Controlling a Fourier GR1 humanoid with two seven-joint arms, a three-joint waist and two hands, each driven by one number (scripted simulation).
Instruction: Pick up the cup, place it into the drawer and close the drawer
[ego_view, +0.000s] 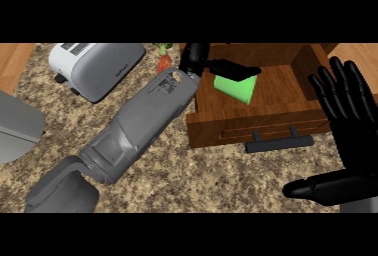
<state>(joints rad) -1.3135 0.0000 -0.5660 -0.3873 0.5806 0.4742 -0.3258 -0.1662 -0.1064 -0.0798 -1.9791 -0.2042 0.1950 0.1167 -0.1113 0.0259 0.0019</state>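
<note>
- The green cup (238, 87) is over the inside of the open drawer (288, 100), towards its back left corner; it is tilted, one corner pointing down at the wooden floor, and I cannot tell whether it touches that floor
- My left hand (194, 56) is at the cup's upper end, and my fingers (235, 70) are stretched out nearly straight over its top edge, not clamped on it
- My left forearm (140, 130) runs as a long grey slant from the lower left of the view up to that hand, crossing the counter (221, 180) and covering the drawer's left edge
- The drawer is pulled out, a brown wooden box with its front panel towards me; a dark bar handle (279, 142) juts from that front
- My right hand (353, 145) rests at the right edge of the view, beside the drawer's right end, fingers straight, spread apart and pointing up, thumb out to the left, holding nothing
- A carrot (164, 61) lies just left of my left hand
- A grey toaster (96, 67) stands farther left on the speckled stone counter
- A pale grey curved thing (16, 127) shows at the left edge; I cannot tell what it is
</note>
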